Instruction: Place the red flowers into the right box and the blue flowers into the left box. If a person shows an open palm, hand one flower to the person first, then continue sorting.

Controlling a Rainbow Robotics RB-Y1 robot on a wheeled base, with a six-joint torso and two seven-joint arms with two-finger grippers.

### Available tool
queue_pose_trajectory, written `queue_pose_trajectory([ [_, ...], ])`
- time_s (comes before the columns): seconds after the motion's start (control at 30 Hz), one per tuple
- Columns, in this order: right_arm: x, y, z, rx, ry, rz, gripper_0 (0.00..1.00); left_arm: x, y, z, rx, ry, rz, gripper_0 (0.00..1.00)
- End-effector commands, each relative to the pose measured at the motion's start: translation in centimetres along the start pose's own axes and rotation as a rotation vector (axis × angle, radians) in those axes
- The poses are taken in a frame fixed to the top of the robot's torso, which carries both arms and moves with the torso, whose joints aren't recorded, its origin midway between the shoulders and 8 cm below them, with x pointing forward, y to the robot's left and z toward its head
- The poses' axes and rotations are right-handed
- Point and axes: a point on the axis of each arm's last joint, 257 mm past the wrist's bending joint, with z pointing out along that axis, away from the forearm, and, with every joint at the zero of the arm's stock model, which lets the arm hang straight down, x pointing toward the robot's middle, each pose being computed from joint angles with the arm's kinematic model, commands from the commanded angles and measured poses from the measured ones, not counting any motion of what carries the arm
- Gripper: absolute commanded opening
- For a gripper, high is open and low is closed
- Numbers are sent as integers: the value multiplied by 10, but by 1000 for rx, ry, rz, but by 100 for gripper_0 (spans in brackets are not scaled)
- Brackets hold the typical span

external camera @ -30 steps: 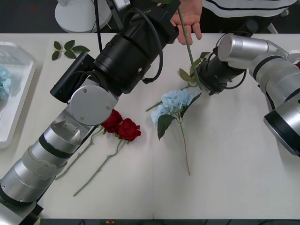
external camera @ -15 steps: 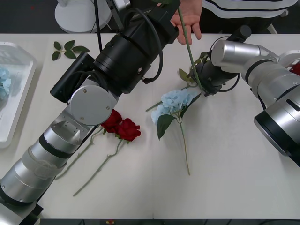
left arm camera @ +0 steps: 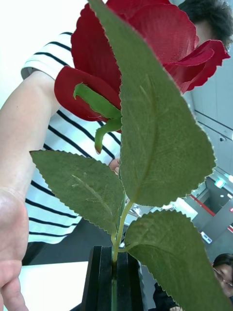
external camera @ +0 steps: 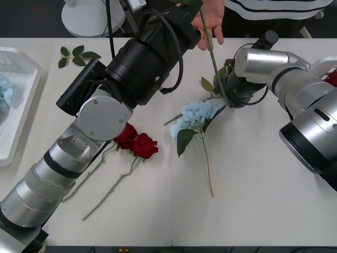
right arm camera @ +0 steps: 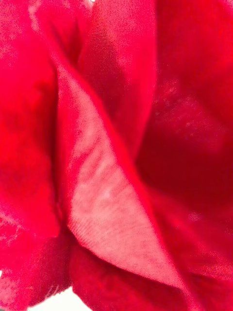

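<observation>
Held rose [left arm camera: 145,53]: gripped by its stem in the left gripper [left arm camera: 110,272], raised beside the person's open hand [external camera: 210,21] at the table's far edge.
Change: over the last second the right arm swung in over a red rose on the table; the right gripper's [external camera: 224,87] state I cannot tell.
Meaning: handover probably pending.
Axis: stem near upright, bloom topmost.
Remaining: three roses [external camera: 137,141] on the table.

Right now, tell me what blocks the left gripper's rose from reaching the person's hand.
Nothing visible. The left gripper holds the rose upright by its stem, right beside the person's open hand; only open air lies between them.
</observation>
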Motion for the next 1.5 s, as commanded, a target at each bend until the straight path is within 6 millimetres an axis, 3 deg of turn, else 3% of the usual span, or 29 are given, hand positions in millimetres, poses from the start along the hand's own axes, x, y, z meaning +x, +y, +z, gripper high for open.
queue_pose_trajectory([
  [0.03,37,2,17,14,33,-37,66,-8,-23,2,38,-34,-92,0],
  [0.33,34,-16,24,51,2,-88,25,-8,-23,2,38,-34,-92,0],
  [0.57,27,-28,24,85,-17,-179,5,-8,-23,2,38,-34,-92,0],
  [0.63,17,-38,23,107,-34,-241,0,-8,-23,2,38,-34,-92,0],
  [0.77,-2,-53,20,162,-69,-406,0,-8,-23,2,38,-34,-92,0],
  [1.2,-71,-73,-11,305,-145,-865,0,-8,-23,2,38,-34,-92,0],
  [1.4,-82,-90,-20,348,-98,-973,0,-8,-23,2,38,-34,-92,0],
  [1.5,-73,-94,-22,328,-46,-950,0,-8,-23,2,38,-34,-92,0],
])
